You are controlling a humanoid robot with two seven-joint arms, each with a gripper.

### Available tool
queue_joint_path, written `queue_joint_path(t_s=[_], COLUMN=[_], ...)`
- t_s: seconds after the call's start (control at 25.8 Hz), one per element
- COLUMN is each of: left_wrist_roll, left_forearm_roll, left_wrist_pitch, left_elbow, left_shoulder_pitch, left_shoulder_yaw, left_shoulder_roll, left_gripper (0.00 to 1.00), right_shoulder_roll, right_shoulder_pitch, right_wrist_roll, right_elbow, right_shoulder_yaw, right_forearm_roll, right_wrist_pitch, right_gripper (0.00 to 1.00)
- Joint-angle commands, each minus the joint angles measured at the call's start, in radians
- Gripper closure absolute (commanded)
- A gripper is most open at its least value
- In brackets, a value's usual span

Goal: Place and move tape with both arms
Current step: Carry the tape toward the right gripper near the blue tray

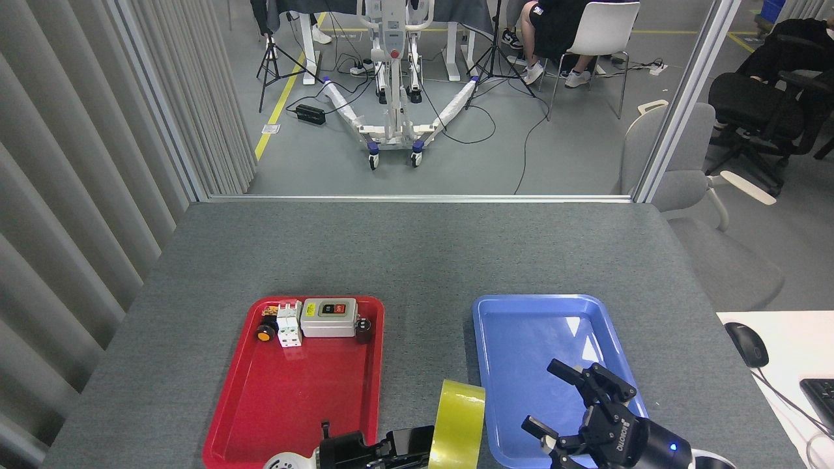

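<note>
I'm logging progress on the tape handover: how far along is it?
Done: the wide roll of translucent yellow packing tape is off the red plastic tray, held upright by the left end effector over the gap between the trays. In hand: the right end effector is open beside it, not touching. Left: the handover and setting the roll in the empty blue plastic tray.

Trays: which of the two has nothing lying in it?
The blue tray, on the right, is bare inside; the open right gripper hovers above it. The red tray holds a switch box and small electrical parts along its far end.
</note>
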Motion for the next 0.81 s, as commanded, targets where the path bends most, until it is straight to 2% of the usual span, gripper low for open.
queue_joint_path(t_s=[0.0,0.27,0.54,0.77], left_wrist_roll=[0.001,0.003,0.003,0.003], left_forearm_roll=[0.014,0.014,0.012,0.012], left_wrist_pitch=[0.002,-0.004,-0.010,-0.015], left_elbow=[-0.003,0.006,0.001,0.001], left_shoulder_pitch=[0.003,0.005,0.014,0.016], left_shoulder_yaw=[0.000,0.003,0.005,0.005], left_shoulder_roll=[0.000,0.005,0.009,0.012], left_gripper=[1.00,1.00,1.00,1.00], right_shoulder_roll=[-0.007,0.002,0.074,0.079], right_shoulder_pitch=[-0.061,-0.127,-0.203,-0.240], right_wrist_roll=[0.003,0.060,0.100,0.112], right_elbow=[0.017,0.037,0.105,0.117], right_shoulder_yaw=[0.091,0.183,0.227,0.302], right_forearm_roll=[-0.007,-0.009,-0.008,-0.007], right_wrist_pitch=[0.000,0.000,0.000,0.000], right_gripper=[0.01,0.02,0.04,0.16])
